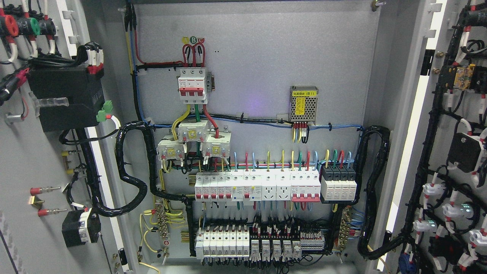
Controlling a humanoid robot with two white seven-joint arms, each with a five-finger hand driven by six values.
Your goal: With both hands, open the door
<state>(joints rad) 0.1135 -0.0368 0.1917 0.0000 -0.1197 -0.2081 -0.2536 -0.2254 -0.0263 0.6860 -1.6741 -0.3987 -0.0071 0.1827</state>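
The electrical cabinet stands with both doors swung wide. The left door [34, 160] shows its grey inner face with black boxes, plugs and cables. The right door [452, 152] shows wiring looms and lit indicator backs. Between them the grey back panel [266, 57] is fully exposed. Neither of my hands nor any arm appears in the head view.
A red three-pole breaker [193, 85] sits high on the panel, a perforated power supply [303, 104] to its right. Rows of white breakers [258, 186] and relays [262, 243] fill the lower half. Black cable looms [131, 167] loop to each door.
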